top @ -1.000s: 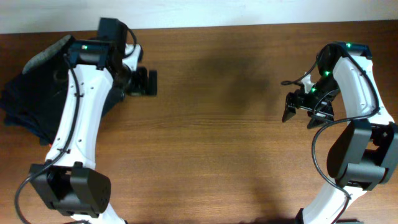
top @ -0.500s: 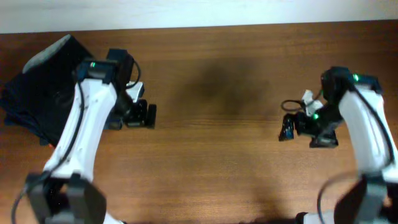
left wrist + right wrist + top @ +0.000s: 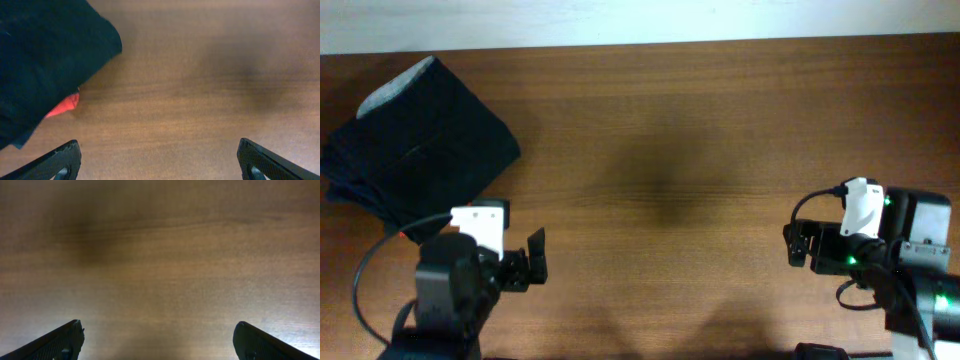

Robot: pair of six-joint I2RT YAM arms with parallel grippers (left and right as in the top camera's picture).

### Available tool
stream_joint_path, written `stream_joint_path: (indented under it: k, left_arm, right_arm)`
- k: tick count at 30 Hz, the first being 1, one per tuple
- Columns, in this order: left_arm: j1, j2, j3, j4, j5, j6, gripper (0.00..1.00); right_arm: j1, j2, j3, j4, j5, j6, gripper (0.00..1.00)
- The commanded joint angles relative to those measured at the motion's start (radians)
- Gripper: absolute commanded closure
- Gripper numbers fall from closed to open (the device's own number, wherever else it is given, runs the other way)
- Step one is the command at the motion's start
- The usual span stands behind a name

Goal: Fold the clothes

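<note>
Black shorts (image 3: 420, 150) lie folded at the far left corner of the table (image 3: 670, 130) in the overhead view; the left wrist view shows the left gripper (image 3: 157, 167) spread wide and empty, a red cloth (image 3: 62, 106) peeking from under the shorts; the right wrist view shows the right gripper (image 3: 157, 345) likewise spread over bare wood.

Black shorts (image 3: 430, 140): one is lying folded.
Red cloth (image 3: 62, 106): one is peeking out.
Grippers: two are showing, left gripper (image 3: 159, 150) and right gripper (image 3: 158, 327).
</note>
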Motion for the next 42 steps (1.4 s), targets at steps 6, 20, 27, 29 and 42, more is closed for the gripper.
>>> stream_joint_path:
  k: [6, 20, 27, 29, 42]
  left_arm:
    - [0.002, -0.112, -0.021, 0.007, -0.011, -0.006, 0.01]
    - [0.002, -0.112, -0.021, 0.007, -0.011, -0.006, 0.01]
    - [0.002, -0.112, -0.021, 0.007, -0.011, -0.006, 0.01]
    - [0.002, -0.112, -0.021, 0.007, -0.011, -0.006, 0.01]
    - [0.002, -0.112, -0.021, 0.007, -0.011, -0.006, 0.01]
  right_arm:
    - [0.001, -0.014, -0.011, 0.006, 0.019, 0.011, 0.01]
    - [0.002, 0.075, -0.011, 0.007, 0.027, 0.004, 0.01]
    - [0.043, -0.097, -0.011, -0.009, 0.073, -0.001, 0.01]
    - [0.067, -0.160, -0.018, 0.020, 0.111, -0.030, 0.01]
    - [0.100, -0.703, -0.530, 0.660, 0.089, -0.098, 0.01]
